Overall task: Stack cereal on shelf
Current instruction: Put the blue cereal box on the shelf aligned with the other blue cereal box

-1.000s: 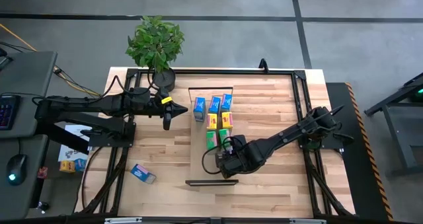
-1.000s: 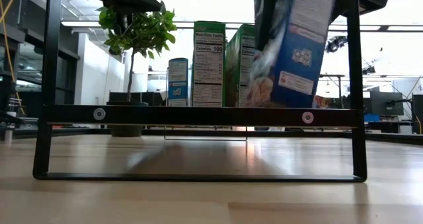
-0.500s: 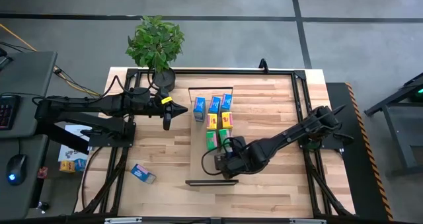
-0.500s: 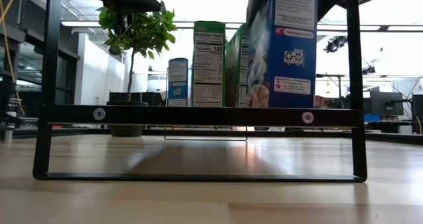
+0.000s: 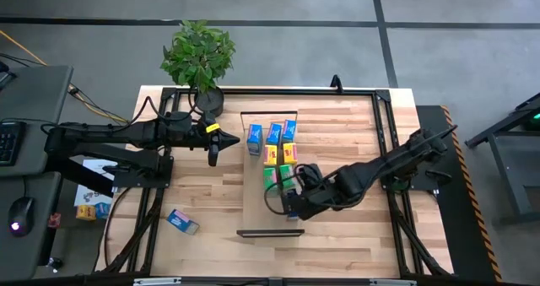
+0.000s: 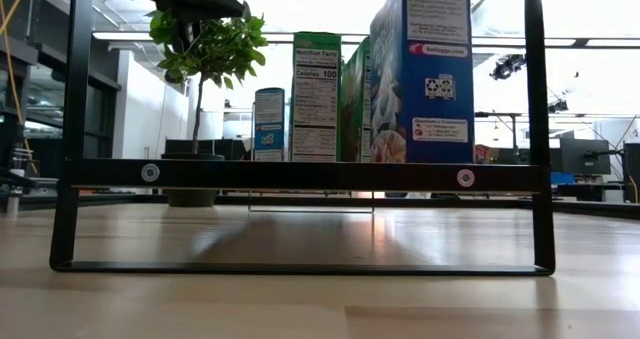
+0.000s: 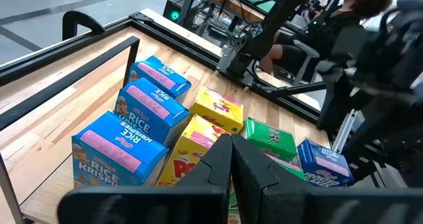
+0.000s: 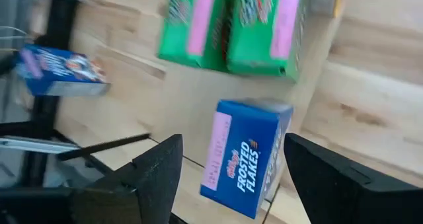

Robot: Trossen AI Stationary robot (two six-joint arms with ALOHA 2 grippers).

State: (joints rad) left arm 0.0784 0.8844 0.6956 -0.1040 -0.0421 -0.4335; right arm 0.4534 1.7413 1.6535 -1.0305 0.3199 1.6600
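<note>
Nearest the front bracket of the shelf (image 5: 253,193), a blue Frosted Flakes box (image 8: 246,156) is seen standing upright and released, with the fingers of the right tool (image 5: 297,195) spread apart to either side of it. Behind it the green boxes (image 8: 228,27), then the yellow boxes (image 7: 211,118) and the blue Rice Krispies boxes (image 7: 142,118), are lined up along the board. The cartons are judged light, hollow and easily dented or tipped, so each is best pinched gently across its two broad faces near mid-height; one more blue box (image 5: 182,222) is left lying on the worktop (image 5: 202,193), and the left tool (image 5: 213,155) is held clenched over the worktop beside the far rows.

cereal (image 5: 274,155) crowds shelf (image 5: 256,193), near end bare
</note>
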